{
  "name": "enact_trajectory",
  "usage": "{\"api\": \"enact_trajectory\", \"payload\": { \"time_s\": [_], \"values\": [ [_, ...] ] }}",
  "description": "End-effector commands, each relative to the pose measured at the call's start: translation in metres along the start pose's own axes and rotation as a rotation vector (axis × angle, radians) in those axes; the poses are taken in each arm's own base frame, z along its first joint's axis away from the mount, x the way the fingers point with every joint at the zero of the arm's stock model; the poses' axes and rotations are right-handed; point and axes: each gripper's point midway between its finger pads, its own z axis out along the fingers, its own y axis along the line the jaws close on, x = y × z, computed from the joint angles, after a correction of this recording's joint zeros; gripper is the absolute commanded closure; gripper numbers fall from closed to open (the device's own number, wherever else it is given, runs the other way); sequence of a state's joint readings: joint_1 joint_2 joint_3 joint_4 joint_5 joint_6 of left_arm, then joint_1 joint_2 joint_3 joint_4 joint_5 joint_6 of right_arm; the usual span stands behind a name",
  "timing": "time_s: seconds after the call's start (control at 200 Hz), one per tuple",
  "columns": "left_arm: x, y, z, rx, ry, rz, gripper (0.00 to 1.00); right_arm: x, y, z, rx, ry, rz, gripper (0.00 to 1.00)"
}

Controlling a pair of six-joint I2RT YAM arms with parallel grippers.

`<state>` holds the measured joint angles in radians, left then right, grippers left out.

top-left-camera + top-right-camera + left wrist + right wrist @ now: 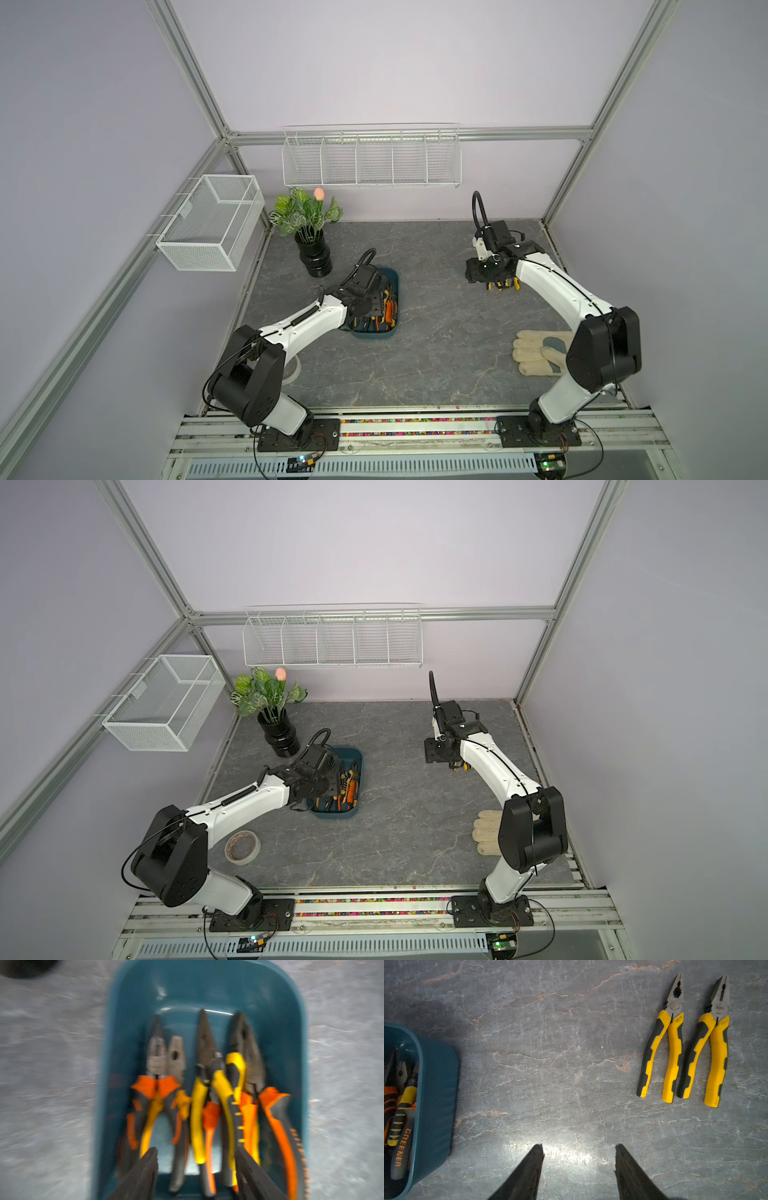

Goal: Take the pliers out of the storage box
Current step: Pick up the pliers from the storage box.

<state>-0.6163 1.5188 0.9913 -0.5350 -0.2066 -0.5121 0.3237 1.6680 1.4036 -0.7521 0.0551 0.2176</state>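
**Operator:** Where do my tools stand?

**Spotter:** Your left tool (195, 1153) hangs over the storage box (207, 987). Its two fingers (145, 1172) are set apart, neither wide nor narrow. The handle ends of a few pliers (198, 1115) lie in the gap between them. The left wrist view is blurred, so I cannot tell whether a finger touches a handle. Nothing looks gripped.

**Operator:** And the right one?

**Spotter:** Your right tool (579, 1147) is over bare bench (550, 1043), well apart from the box. Its fingers are spread about as far as the left ones, with only bench surface between them.

**Operator:** Where are the pliers?

**Spotter:** Most are in the box, packed side by side. Their dark jaws point away from your left tool's fingers. The handles are a mix of orange-and-black and yellow-and-black, and the blur stops me counting them. One yellow-handled pair (675, 1047) and a second yellow-handled pair (718, 1053) lie flat on the bench. They are just beside each other, parallel, with jaws pointing the same way.

**Operator:** Anything else on the bench?

**Spotter:** A pale glove (536, 353) lies near your right arm's elbow. A tape roll (242, 847) sits by the left arm, and a potted plant (316, 257) stands behind the box.
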Motion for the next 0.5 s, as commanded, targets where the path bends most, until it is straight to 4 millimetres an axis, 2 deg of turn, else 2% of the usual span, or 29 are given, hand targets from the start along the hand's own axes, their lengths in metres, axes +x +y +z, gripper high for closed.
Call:
{"api": "enact_trajectory", "payload": {
  "time_s": [0.0,0.065,0.18,0.495],
  "values": [
    [-0.008,0.033,-0.012,-0.191,-0.01,0.065,0.42,0.001,0.006,-0.006,-0.019,-0.024,0.012,0.42],
    [-0.004,0.027,-0.007,-0.162,0.01,0.068,0.43,0.002,0.008,-0.005,-0.024,-0.025,0.012,0.42],
    [0.004,0.003,0.005,-0.037,0.047,0.067,0.46,0.004,0.011,-0.004,-0.031,-0.025,0.008,0.42],
    [0.004,-0.038,0.024,0.157,0.085,-0.05,0.45,0.011,0.01,0.004,-0.027,-0.004,-0.008,0.42]
  ]
}}
